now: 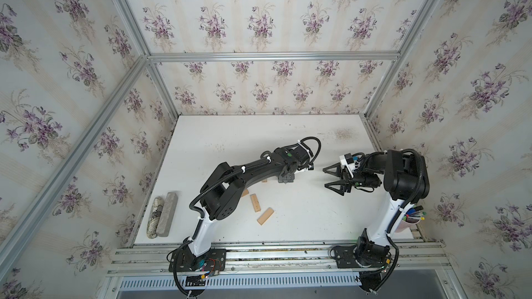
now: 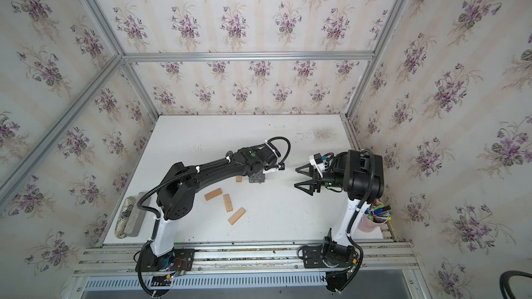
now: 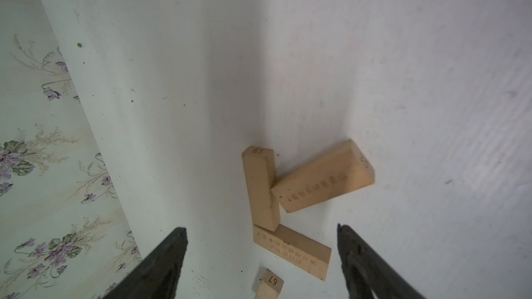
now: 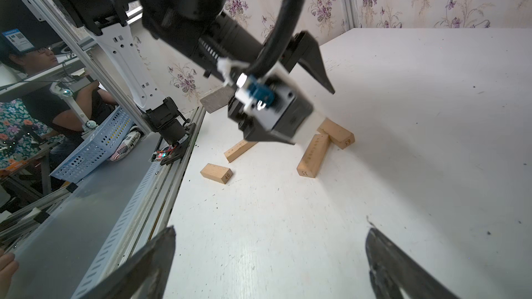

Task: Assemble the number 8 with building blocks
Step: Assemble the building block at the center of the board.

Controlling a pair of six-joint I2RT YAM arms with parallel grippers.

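My left arm (image 1: 256, 167) and right arm (image 1: 403, 174) are black shells over white lower links (image 1: 203, 231). Ribbed black conduit (image 4: 283, 15), white-tied, follows each; fingers (image 3: 155, 268) are black wedges.

Matt pale wood: building blocks (image 3: 322, 179); scuffed matt white table (image 3: 403, 53).

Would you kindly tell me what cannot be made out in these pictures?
- In a top view, the left arm covers most of one building block.
- Left wrist view: the block marked 67 is cut off by the frame edge.
- Right wrist view: the same arm hides one block's end.
- Total block count: cannot tell.
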